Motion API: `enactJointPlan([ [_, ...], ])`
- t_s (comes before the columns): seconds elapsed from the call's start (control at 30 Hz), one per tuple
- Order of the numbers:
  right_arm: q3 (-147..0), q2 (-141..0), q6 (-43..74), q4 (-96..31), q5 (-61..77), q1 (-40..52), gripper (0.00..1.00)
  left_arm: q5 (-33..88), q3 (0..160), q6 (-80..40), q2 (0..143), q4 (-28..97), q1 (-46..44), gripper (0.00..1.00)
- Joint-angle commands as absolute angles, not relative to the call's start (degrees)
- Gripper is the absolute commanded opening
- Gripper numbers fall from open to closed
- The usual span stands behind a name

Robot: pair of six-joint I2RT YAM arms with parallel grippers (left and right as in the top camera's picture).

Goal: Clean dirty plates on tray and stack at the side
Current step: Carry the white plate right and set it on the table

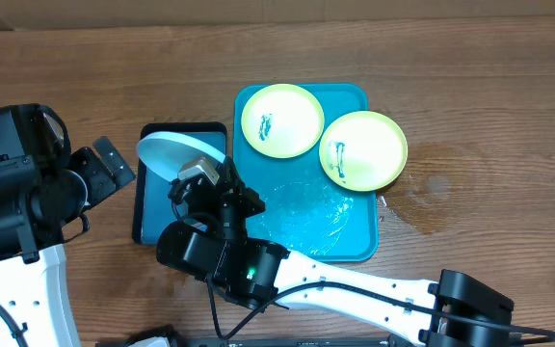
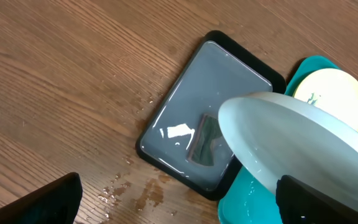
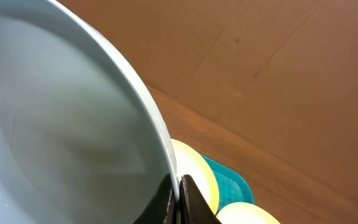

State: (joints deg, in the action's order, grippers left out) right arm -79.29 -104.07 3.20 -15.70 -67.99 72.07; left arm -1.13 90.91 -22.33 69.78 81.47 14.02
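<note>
My right gripper (image 1: pixel 200 172) is shut on the rim of a pale plate (image 1: pixel 170 151), holding it tilted on edge over the black-rimmed blue tray (image 1: pixel 152 207). In the right wrist view the fingers (image 3: pixel 179 186) pinch the plate's rim (image 3: pixel 73 124). The plate also shows in the left wrist view (image 2: pixel 291 143). Two yellow-green plates with teal smears (image 1: pixel 281 120) (image 1: pixel 364 149) lie on the teal tray (image 1: pixel 302 226); the right one overhangs its edge. My left gripper (image 2: pixel 179 205) is open and empty, above the wood left of the black-rimmed tray.
The black-rimmed tray holds water (image 2: pixel 197 118). Water drops and wet stains lie on the wood beside it (image 2: pixel 142 193). The teal tray's front part is wet (image 1: pixel 306 207). A damp patch marks the table right of the teal tray (image 1: pixel 432 188).
</note>
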Motion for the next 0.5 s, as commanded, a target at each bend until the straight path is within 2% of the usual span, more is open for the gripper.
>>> enactJointPlan([
  [0.0,-81.03,-101.36,11.27,-16.99,-68.25,70.17,0.04,-1.02,91.98,-22.92,69.84,81.80,14.24,1.00],
  [0.07,-81.03,-101.36,19.27,-21.78,-60.99,67.61,0.04,-0.99,91.98,-22.92,69.87,81.82,14.24,1.00],
  [0.2,-81.03,-101.36,34.37,-30.24,-31.55,58.35,0.04,-0.97,91.98,-22.92,69.87,81.78,14.24,1.00],
  [0.33,-81.10,-99.00,37.41,-30.06,-0.71,47.40,0.04,-0.40,91.98,-22.90,69.87,81.78,14.24,1.00],
  [0.47,-81.10,-93.30,37.54,-32.10,18.55,35.51,0.04,-0.40,91.98,-22.92,69.87,81.41,14.24,1.00],
])
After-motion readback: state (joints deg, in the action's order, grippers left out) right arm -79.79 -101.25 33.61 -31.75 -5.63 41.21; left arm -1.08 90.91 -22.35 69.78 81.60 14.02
